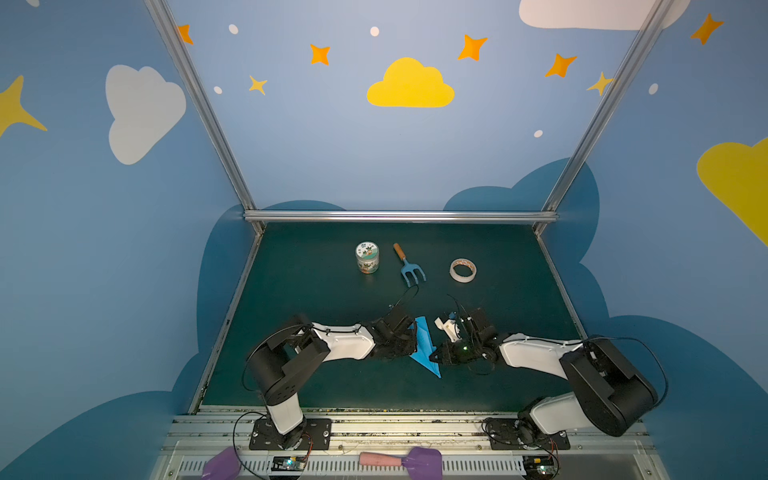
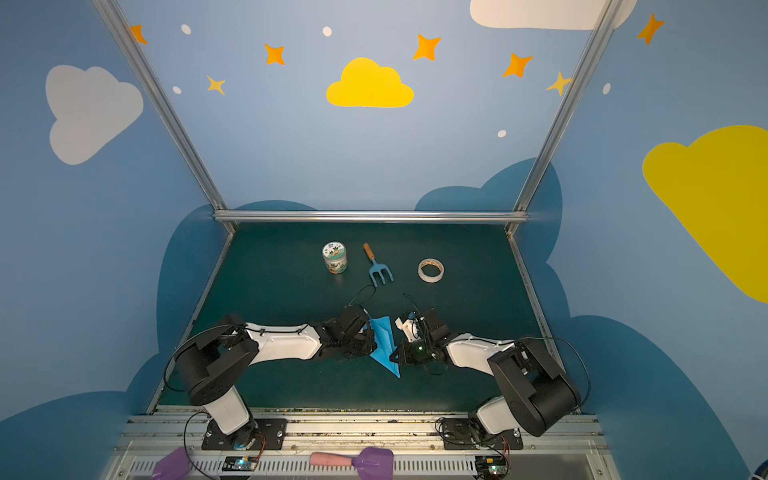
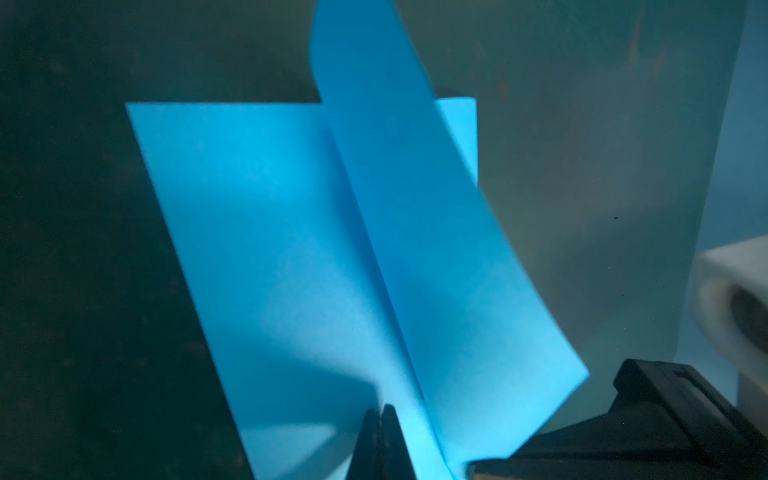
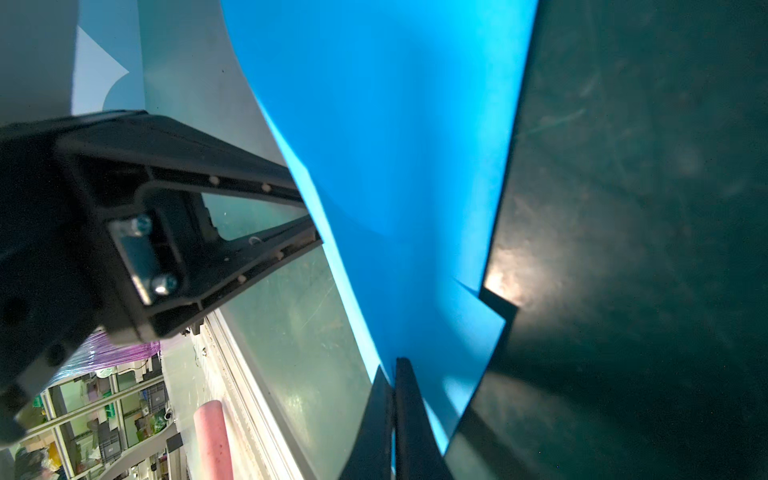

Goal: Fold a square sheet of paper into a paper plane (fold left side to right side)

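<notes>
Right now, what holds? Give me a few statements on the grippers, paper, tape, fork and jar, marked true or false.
The left gripper and right gripper are both shut. True.
The paper is a flat, unfolded square. False: it is folded narrow and pointed, with a crease.
The tape lies right of the fork. True.
The jar lies on its side. False: it stands upright.
The right gripper holds the fork. False: it lies alone at the back.

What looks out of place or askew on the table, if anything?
Only the paper plane: in the left wrist view one flap stands up and curls instead of lying flat, probably mid-fold. The jar, fork and tape roll look tidy.
</notes>
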Motion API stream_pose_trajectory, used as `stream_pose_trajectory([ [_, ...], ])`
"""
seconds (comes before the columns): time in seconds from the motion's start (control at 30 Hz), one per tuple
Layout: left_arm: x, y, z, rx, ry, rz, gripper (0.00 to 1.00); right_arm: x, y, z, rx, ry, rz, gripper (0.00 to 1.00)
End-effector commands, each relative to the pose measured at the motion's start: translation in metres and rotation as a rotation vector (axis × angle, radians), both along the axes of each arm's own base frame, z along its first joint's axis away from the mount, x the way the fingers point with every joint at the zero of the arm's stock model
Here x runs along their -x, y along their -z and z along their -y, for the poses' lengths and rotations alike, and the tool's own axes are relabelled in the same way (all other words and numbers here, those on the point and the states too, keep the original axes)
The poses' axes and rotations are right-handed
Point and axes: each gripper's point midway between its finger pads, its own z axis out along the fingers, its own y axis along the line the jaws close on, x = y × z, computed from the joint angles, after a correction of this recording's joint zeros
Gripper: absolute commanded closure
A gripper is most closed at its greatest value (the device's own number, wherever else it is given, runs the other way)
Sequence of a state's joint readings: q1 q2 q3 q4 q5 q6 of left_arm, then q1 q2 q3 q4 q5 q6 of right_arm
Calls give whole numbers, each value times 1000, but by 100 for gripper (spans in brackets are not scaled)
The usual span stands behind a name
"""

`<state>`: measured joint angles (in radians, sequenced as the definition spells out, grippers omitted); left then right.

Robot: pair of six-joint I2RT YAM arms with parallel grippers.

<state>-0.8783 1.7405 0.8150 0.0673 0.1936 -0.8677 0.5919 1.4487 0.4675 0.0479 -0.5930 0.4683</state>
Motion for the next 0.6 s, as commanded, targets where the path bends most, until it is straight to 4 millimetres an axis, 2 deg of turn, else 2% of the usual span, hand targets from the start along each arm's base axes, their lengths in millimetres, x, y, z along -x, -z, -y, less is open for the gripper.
stream_pose_trajectory([
  [0.0,22,41,-30,-162,10,-96,96,-2,-9,-2,-12,-1,11,84],
  [0.03,22,41,-30,-162,10,-96,96,-3,-11,-2,-9,-1,17,76],
  [0.1,22,41,-30,-160,11,-98,96,-3,-17,-2,-5,-4,34,71],
  [0.3,22,41,-29,-154,10,-99,96,-2,-23,-2,74,-34,96,64],
  [0.57,23,41,-30,-155,8,-101,96,4,-13,-1,229,-78,161,54],
])
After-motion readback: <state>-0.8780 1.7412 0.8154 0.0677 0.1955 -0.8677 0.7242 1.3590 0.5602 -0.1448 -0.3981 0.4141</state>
